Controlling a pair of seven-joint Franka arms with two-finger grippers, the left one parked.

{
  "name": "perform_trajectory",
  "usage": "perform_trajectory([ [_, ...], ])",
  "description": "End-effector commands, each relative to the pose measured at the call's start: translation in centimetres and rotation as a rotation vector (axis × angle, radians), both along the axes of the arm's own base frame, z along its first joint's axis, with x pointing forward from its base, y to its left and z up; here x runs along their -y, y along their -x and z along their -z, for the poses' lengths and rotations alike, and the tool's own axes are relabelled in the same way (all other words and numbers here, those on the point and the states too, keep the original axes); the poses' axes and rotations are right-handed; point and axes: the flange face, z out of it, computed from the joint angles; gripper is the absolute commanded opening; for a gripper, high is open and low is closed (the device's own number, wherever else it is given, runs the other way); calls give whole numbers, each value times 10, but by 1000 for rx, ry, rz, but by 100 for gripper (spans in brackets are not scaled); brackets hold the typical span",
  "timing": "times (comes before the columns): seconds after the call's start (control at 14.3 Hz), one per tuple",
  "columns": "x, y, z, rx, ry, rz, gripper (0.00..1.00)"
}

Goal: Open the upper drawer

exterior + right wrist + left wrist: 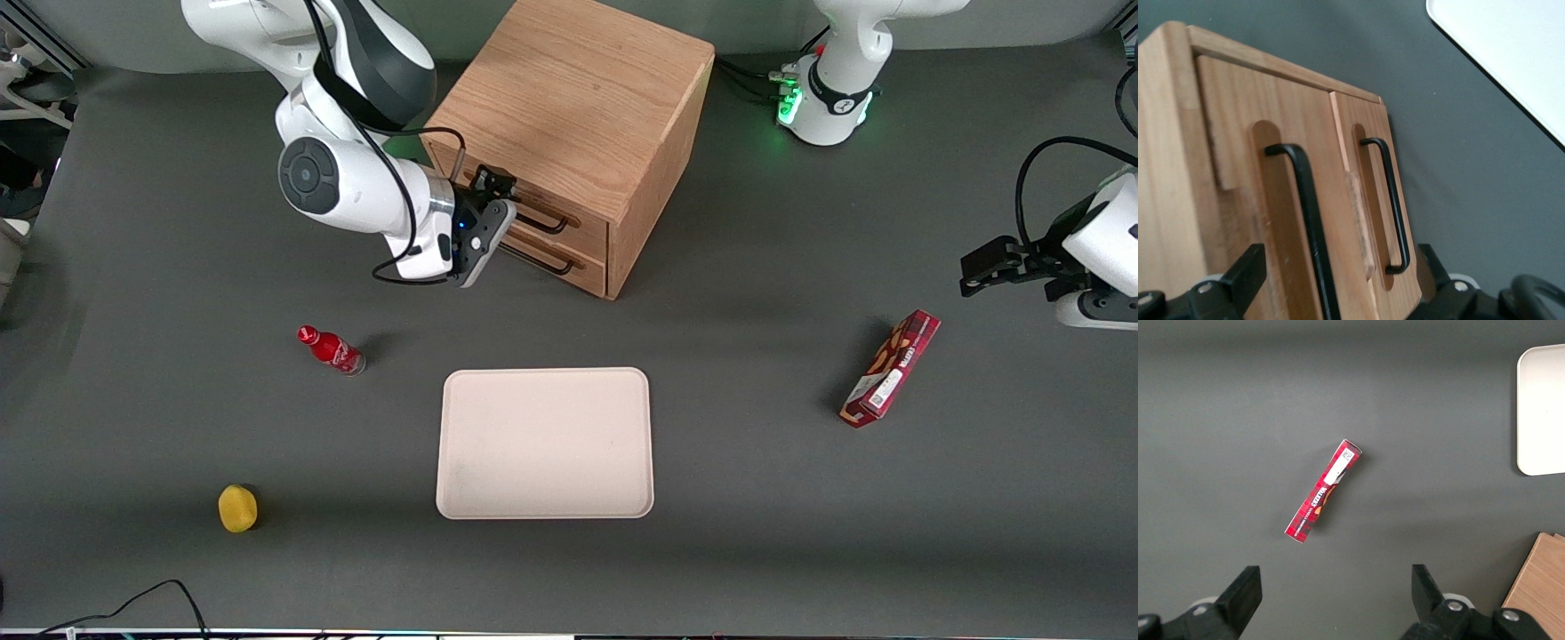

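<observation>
- Dark grey surface [756, 373] carried an oak cabinet [578, 98] at twelve o'clock from the tray [544, 443].
- Gripper [492, 206], fingers spread and empty, hung before the upper drawer [542, 210], closed.
- Risk: fingers could close on the lower handle [1388, 200] just beside the upper one [1308, 220], or slip off the thin bar.

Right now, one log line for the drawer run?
phase: approach | gripper: open, at upper drawer handle, not closed on it | upper drawer: shut | lower drawer: shut
</observation>
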Motion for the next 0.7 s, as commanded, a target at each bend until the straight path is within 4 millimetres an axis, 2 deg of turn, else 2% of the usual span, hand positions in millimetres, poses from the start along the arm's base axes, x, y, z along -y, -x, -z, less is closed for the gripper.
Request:
perform_trajectory([
  [0.0,-11,11,16,17,-18,-14,100],
  [0.35,-12,16,31,32,-15,1,100],
  [0.63,-13,8,52,31,-18,14,100],
])
